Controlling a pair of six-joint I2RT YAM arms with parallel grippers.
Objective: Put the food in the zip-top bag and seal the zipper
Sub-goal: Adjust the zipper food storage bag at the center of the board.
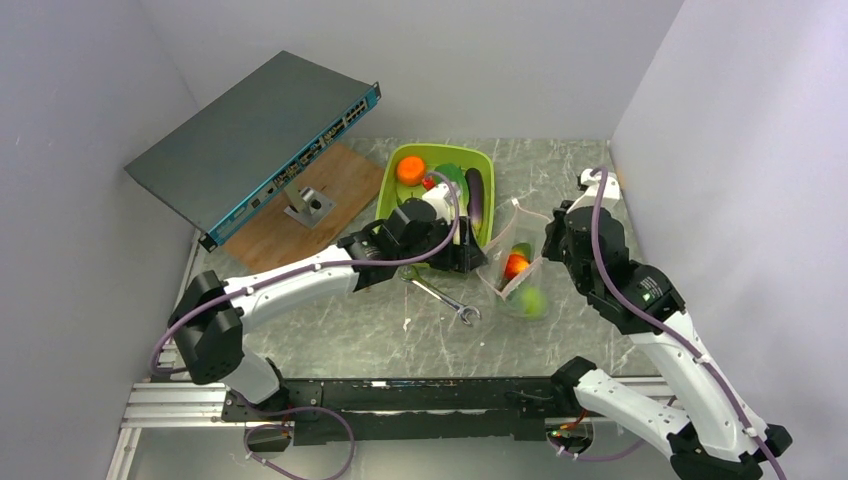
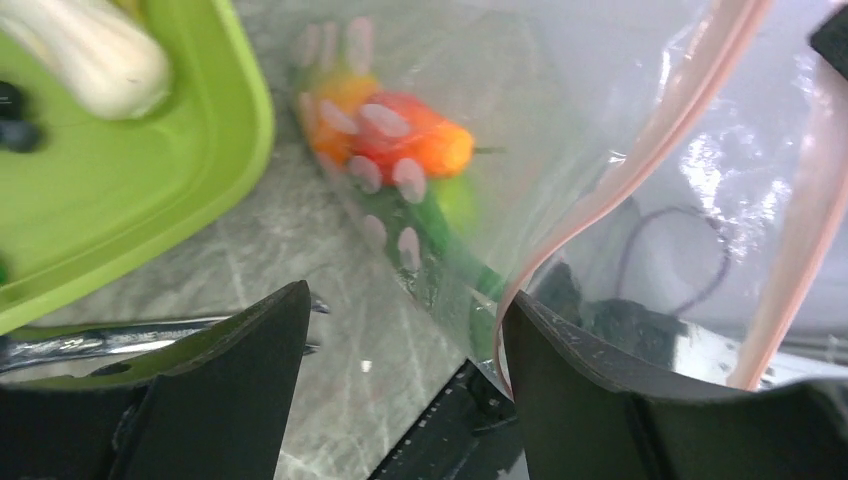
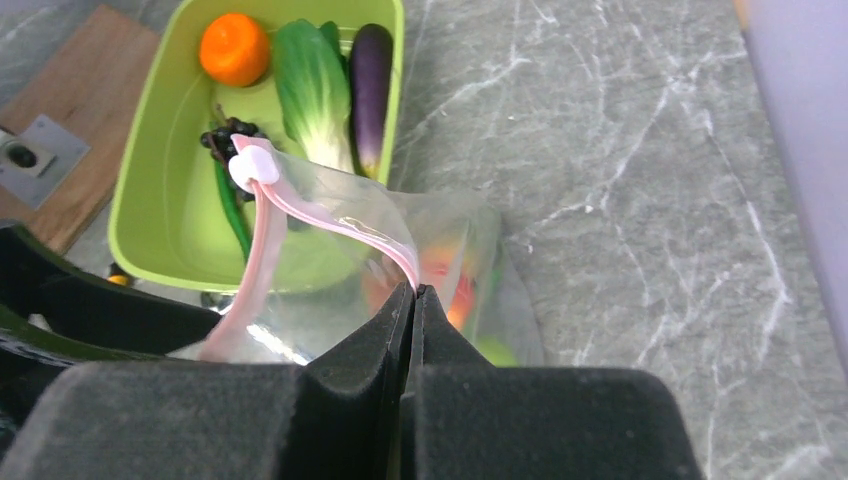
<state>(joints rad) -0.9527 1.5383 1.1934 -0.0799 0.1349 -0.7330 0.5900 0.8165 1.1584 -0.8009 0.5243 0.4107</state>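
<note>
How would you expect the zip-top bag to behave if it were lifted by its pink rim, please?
Probably floppy: the zip-top bag sags and creases below the right fingers pinching its zipper. Its loaded bottom, holding the red tomato and round green fruit, would likely hang and swing. The thin film looks slick, so it may slip.

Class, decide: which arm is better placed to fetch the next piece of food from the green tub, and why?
Left. The left pincer stands open and empty beside the lime-green tub, where the orange and eggplant wait. The right pincer is shut on the zip-top bag's pink zipper strip, holding the mouth up.
</note>
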